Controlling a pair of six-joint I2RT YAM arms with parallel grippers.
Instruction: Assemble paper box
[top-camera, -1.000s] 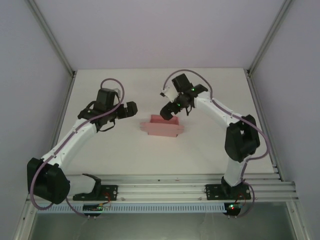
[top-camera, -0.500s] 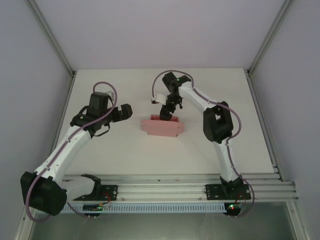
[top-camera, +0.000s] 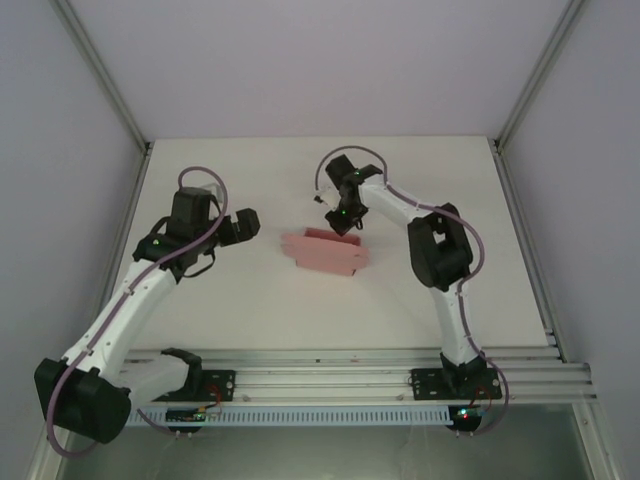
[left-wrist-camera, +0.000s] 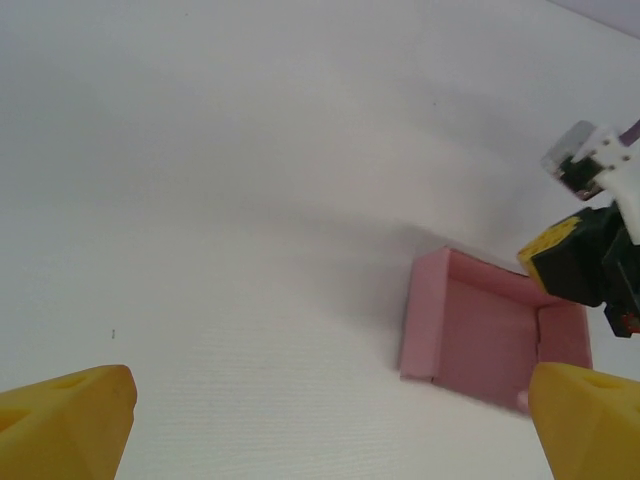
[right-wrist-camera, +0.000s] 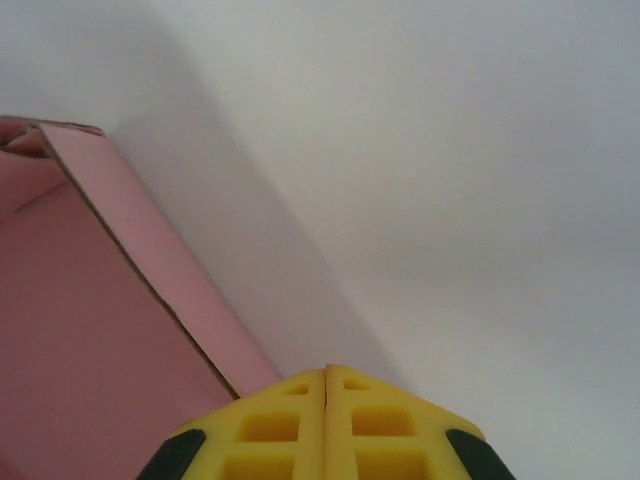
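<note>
The pink paper box (top-camera: 325, 252) lies mid-table as a shallow open tray. In the left wrist view the paper box (left-wrist-camera: 490, 340) has its left and far walls folded up. My right gripper (top-camera: 345, 222) is at the box's far edge. In the right wrist view its yellow fingertips (right-wrist-camera: 290, 400) are pressed together with nothing between them, just outside the box's pink wall (right-wrist-camera: 150, 260). My left gripper (top-camera: 245, 225) hovers left of the box, apart from it. It is open, with one fingertip (left-wrist-camera: 65, 420) low at either side of its wrist view.
White table (top-camera: 250, 300) inside a grey-walled enclosure. An aluminium rail (top-camera: 330, 375) with both arm bases runs along the near edge. My right arm's elbow (top-camera: 440, 250) stands right of the box.
My right gripper went from open to shut and shifted along the box's far edge. My left arm drew back a little to the left, still open.
</note>
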